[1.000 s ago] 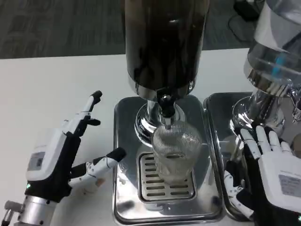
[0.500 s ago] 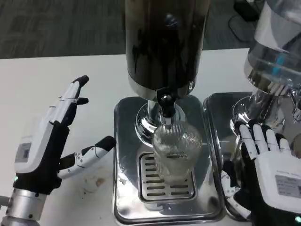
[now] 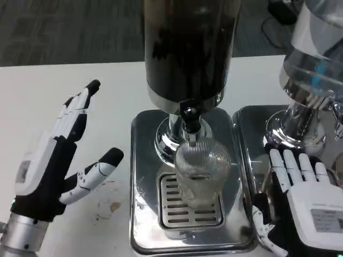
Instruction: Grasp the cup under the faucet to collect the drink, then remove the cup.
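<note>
A clear ribbed glass cup (image 3: 201,170) stands upright on the slotted grate of the silver drip tray (image 3: 143,160), right below the black faucet (image 3: 188,122) of the dark drink dispenser (image 3: 188,51). To the left of the tray my left hand (image 3: 56,155) hovers over the white table, fingers spread and thumb pointing toward the cup, holding nothing. On the right my right hand (image 3: 303,198) lies over the neighbouring tray with its fingers stretched forward, apart from the cup.
A second dispenser (image 3: 316,59) with a clear tank stands at the right on its own silver tray (image 3: 251,126). A small brown stain (image 3: 113,205) marks the table beside the left tray. The white table (image 3: 48,96) stretches to the left.
My left hand has risen and opened wider left of the tray. My right hand has slid slightly toward me. The cup has stayed in place.
</note>
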You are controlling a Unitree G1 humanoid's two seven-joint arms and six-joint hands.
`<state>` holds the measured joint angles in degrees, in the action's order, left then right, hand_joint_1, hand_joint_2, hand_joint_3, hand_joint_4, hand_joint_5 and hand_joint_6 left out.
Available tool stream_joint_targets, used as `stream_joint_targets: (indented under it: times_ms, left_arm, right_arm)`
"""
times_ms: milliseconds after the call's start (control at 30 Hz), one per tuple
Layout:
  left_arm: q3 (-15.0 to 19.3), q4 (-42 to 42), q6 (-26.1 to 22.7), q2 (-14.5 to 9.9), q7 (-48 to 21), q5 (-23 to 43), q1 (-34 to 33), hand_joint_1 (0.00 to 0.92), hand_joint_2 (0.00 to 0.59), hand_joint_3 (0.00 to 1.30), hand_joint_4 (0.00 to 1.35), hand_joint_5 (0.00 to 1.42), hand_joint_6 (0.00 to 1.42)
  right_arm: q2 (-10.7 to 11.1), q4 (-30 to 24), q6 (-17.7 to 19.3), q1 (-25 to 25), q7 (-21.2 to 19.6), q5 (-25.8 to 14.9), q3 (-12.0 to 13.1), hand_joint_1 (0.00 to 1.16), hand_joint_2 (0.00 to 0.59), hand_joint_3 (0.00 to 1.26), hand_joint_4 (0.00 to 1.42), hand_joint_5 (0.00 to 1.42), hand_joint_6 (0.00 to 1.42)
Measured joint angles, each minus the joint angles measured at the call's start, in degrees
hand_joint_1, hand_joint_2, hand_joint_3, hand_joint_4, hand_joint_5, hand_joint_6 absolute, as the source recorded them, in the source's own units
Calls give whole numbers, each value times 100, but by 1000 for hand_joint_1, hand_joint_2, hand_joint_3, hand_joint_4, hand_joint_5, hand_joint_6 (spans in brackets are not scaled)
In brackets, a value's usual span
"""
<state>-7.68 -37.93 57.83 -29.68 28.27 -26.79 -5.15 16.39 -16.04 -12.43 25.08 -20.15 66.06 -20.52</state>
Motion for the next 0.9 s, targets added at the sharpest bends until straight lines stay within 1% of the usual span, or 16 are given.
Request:
stream_joint_targets:
  times_ms: [167,300,400,467,533,600,667,700,733,800,867,900]
  left_arm:
    - [58,1,236,3,-465,363,-29,0,181,0,0,23,0]
    - [85,75,383,47,-1157,1136,-24,0,182,0,0,25,0]
    - [84,345,436,78,-1845,1928,-20,0,184,0,0,44,15]
    - [86,491,476,102,-2131,2238,-17,0,183,0,0,58,26]
    - [75,719,469,133,-2627,2714,-8,0,184,10,0,73,41]
    - [67,827,453,140,-2892,2935,-9,0,185,22,0,94,54]
    - [37,968,334,172,-3397,3362,-11,0,185,23,0,97,58]
    - [32,993,317,184,-3493,3428,-12,0,185,23,0,98,59]
    - [27,1056,250,222,-3768,3608,-17,0,185,25,0,98,59]
    - [24,1127,199,272,-4024,3759,-20,0,188,54,0,110,63]
    - [-5,1252,73,299,-4398,3961,-42,0,188,73,0,124,73]
    - [-19,1310,-21,349,-4688,4072,-90,0,195,89,0,134,84]
  right_arm:
    - [10,45,-18,3,-79,109,-4,310,533,0,0,0,0]
    - [33,105,0,4,-84,103,-3,306,532,0,0,0,0]
    - [99,105,51,8,-84,102,3,303,532,0,0,0,0]
    - [134,105,67,8,-84,94,18,302,532,0,0,0,0]
    - [172,105,72,8,-84,69,56,300,532,0,0,0,0]
    - [175,105,74,7,-84,43,77,299,532,0,0,0,0]
    - [175,104,80,10,-84,-13,104,298,532,0,0,0,0]
    - [175,104,82,10,-84,-17,109,297,532,0,0,0,0]
    - [175,104,87,10,-84,-28,118,297,532,0,0,0,0]
    - [175,104,101,7,-83,-44,122,296,532,0,0,0,0]
    - [177,105,104,-3,-82,-53,123,295,532,0,0,0,0]
    - [177,105,105,-21,-81,-56,125,294,532,0,0,0,0]
